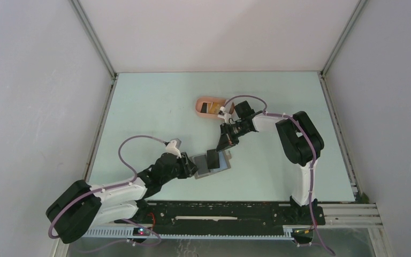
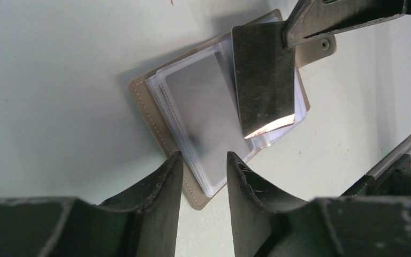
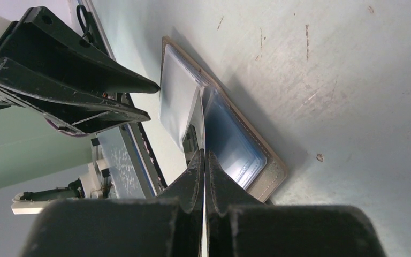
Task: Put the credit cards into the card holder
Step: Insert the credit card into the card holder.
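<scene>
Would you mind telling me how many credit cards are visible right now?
3: one dark card pinched in the right end effector over the open card holder; a black one and an orange-yellow one, seemingly in the pink tray. Others may be hidden.

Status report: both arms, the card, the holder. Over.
Left jaws open, at the edge of the card holder, which lies open. Right jaws shut on dark card, tilted over it. Nothing in the way.
</scene>
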Robot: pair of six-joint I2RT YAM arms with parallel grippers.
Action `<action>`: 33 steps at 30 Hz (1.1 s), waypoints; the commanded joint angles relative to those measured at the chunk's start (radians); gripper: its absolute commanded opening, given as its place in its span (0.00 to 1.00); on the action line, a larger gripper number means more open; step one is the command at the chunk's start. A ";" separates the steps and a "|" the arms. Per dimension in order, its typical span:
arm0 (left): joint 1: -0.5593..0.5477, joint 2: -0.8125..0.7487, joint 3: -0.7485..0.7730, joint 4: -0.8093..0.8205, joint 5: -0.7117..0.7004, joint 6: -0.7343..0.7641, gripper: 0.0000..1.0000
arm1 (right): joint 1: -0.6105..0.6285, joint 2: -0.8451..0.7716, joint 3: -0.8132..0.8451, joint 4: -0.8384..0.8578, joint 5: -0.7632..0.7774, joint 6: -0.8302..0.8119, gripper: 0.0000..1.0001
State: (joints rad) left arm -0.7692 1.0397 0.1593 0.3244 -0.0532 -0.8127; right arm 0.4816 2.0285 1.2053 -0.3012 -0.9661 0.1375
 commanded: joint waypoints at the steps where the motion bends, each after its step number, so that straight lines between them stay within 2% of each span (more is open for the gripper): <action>1: 0.002 0.021 -0.011 -0.001 -0.009 -0.014 0.40 | 0.007 -0.021 0.030 0.034 0.023 -0.014 0.00; 12: 0.002 0.082 -0.002 -0.015 -0.014 -0.023 0.29 | -0.017 -0.044 0.030 0.088 0.032 0.018 0.00; 33: 0.002 0.126 0.011 -0.019 -0.007 -0.026 0.26 | -0.048 -0.074 0.030 0.097 0.047 0.018 0.00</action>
State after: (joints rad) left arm -0.7673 1.1370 0.1608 0.3809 -0.0593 -0.8391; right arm 0.4343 2.0083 1.2053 -0.2390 -0.9428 0.1596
